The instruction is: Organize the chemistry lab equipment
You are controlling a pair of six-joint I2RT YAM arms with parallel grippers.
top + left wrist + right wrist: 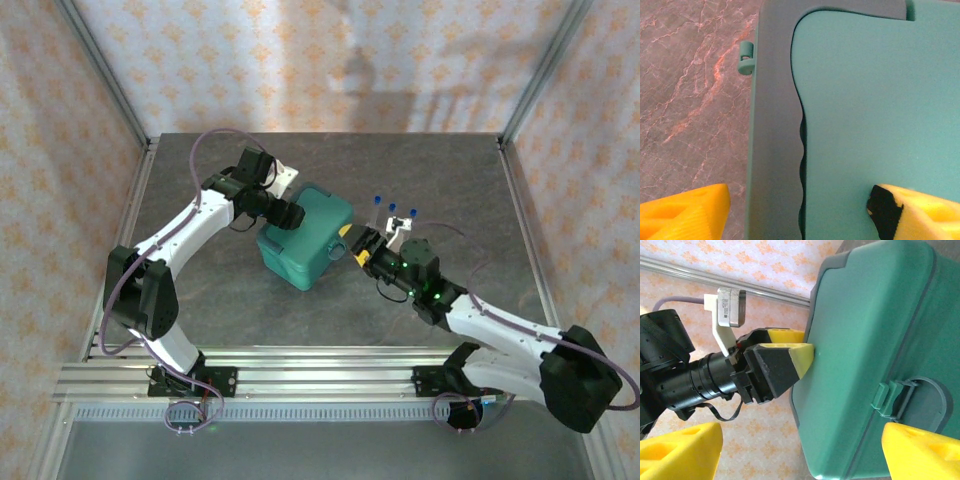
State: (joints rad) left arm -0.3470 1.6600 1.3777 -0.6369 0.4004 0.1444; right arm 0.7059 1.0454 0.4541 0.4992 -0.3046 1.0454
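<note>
Blue-capped test tubes [392, 210] stand upright in a small clear rack [402, 230] right of centre, just behind my right arm. A teal hinged case [305, 240] lies closed mid-table. My left gripper [290, 214] is open at the case's far left edge. In the left wrist view it [800, 215] straddles that edge, with one finger above the lid [875, 115] and the other above the table. Its fingertips [802, 357] touch the lid in the right wrist view. My right gripper [358, 248] is open at the case's right side, its fingers apart just short of the case's latch side.
The case's latch [894, 399] faces my right wrist camera, close to the right finger [922, 452]. A small tab [746, 57] juts from the case's rim. Bare dark marbled tabletop [220, 320] lies in front of the case. Patterned walls and metal posts enclose the table.
</note>
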